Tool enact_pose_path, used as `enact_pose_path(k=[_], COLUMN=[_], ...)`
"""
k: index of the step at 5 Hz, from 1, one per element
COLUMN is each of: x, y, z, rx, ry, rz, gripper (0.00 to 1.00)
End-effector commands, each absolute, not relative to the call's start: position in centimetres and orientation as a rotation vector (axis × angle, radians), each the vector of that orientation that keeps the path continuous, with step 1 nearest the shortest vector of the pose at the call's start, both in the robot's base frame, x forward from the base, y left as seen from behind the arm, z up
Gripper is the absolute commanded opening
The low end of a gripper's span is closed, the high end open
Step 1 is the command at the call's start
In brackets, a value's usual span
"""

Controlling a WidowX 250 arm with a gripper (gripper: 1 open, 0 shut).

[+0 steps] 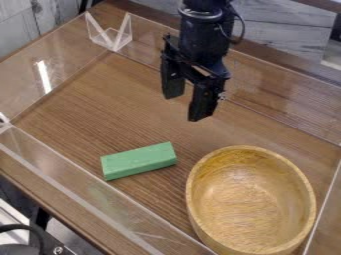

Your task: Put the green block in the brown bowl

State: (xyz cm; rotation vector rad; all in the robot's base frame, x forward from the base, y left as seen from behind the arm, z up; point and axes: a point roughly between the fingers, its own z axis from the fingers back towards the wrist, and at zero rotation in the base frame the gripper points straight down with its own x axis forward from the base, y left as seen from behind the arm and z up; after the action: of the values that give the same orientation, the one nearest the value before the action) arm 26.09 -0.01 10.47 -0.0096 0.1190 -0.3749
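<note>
The table (94, 120) is the biggest thing here, dark wood-grain top w/ clear plastic walls (54, 50) standing around its edges. Everything else gets placed relative to the bowl.

The brown bowl (213, 219) sits at the near right corner of the table, light tan wood, thick rim, grain visible, nothing inside it. It's upright and rests flat on the tabletop.

The robot arm comes down from the top of the frame, up and a bit left of the bowl. Its gripper (186, 98) is black, pointing pretty much straight down, and the two fingers (172, 80) stand wide apart w/ nothing between them, so it's empty. It hangs above the table, clear of the bowl's far rim and not touching anything as far as the pic shows.

The green block (139, 159) lies flat on the tabletop just left of the bowl, near its rim but apart from it, w/ a strip of bare wood between. It's angled a little, right end further back than the left. It sits nearer the camera than the gripper and to its left, so not under the fingers.

Far from the bowl, at the back left corner, there's a small clear plastic bracket (110, 32) on the wall.
</note>
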Motion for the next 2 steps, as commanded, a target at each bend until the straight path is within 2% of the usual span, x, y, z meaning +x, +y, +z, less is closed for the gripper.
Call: enact_pose_path(k=[1,2], x=[26.01,25.57], y=[0.47,0.77], z=[11.29,10.92], rx=[0.004,0.007], ry=[0.074,0.074], rz=[-0.445,-0.518], gripper=[1.00,1.00])
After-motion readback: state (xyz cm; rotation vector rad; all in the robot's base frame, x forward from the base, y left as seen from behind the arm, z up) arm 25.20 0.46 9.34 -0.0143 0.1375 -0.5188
